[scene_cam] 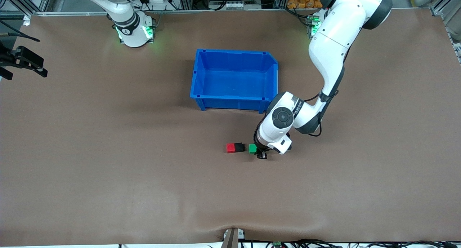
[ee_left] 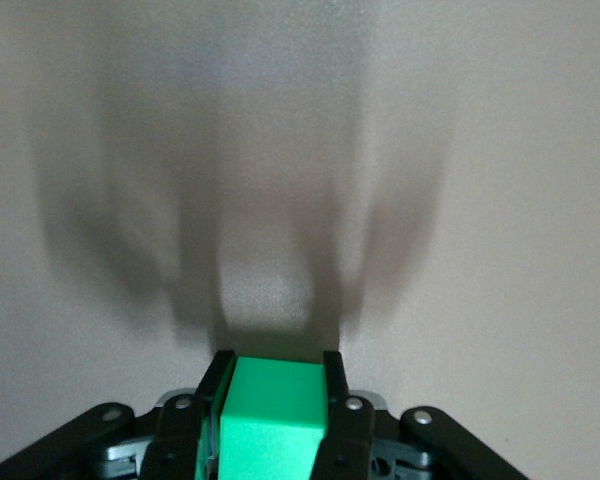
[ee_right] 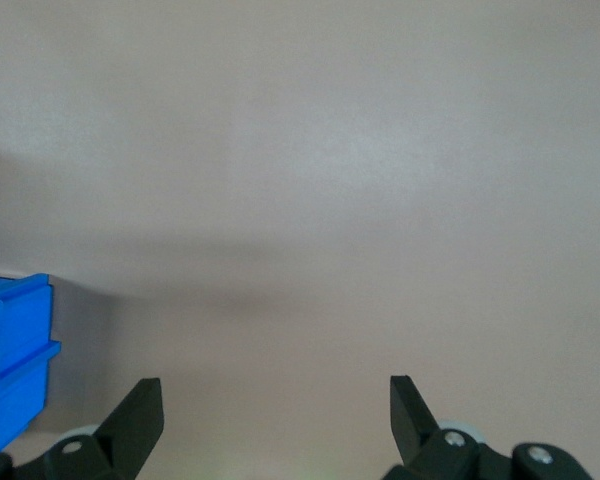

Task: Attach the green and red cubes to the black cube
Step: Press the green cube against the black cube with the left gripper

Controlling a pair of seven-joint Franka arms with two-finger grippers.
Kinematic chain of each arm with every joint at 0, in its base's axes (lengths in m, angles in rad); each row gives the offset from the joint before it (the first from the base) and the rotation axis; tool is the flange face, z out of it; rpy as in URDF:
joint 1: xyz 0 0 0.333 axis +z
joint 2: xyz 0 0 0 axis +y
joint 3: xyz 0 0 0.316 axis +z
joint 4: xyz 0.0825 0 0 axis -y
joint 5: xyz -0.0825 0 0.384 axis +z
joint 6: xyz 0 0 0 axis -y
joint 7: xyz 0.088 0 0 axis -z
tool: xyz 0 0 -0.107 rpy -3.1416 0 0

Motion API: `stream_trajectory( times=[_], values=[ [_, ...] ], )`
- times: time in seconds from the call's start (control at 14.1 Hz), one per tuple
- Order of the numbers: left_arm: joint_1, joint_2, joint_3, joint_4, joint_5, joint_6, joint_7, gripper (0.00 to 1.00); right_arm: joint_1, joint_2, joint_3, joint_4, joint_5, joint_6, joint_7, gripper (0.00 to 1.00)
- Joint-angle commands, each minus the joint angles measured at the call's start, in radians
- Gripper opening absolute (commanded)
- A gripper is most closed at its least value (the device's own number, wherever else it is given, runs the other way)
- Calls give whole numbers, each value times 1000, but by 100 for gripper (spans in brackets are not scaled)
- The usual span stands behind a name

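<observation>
A: Left wrist view shows your left gripper (ee_left: 275,420) clamping the small rigid bright green cube (ee_left: 272,425), low over mid-tabletop beside the joined red cube (scene_cam: 230,147) and matte black cube (scene_cam: 239,147).

B: It looks light, stiff; hold flat opposite faces. Your right gripper (ee_right: 275,415) waits spread wide, empty, at the tabletop's edge.

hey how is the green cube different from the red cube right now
The green cube is clamped between the left gripper's fingers; the red cube sits free on the table. The red cube touches the black cube; the green cube stands apart from it by a thin gap, toward the left arm's end. One is bright green, the other bright red. Both look the same size. The right gripper waits open high over the table's edge.
</observation>
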Motion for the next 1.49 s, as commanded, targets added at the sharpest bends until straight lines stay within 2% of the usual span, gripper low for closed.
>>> stream_trajectory(
  times=[0.0, 1.42],
  values=[
    [-22, 25, 15, 38, 8, -14, -44, 0, -12, 12, 7, 31, -17, -18, -20, 100],
    [-66, 50, 15, 82, 13, -6, -83, 0, -37, 13, 6, 34, -10, -19, -17, 100]
  ],
)
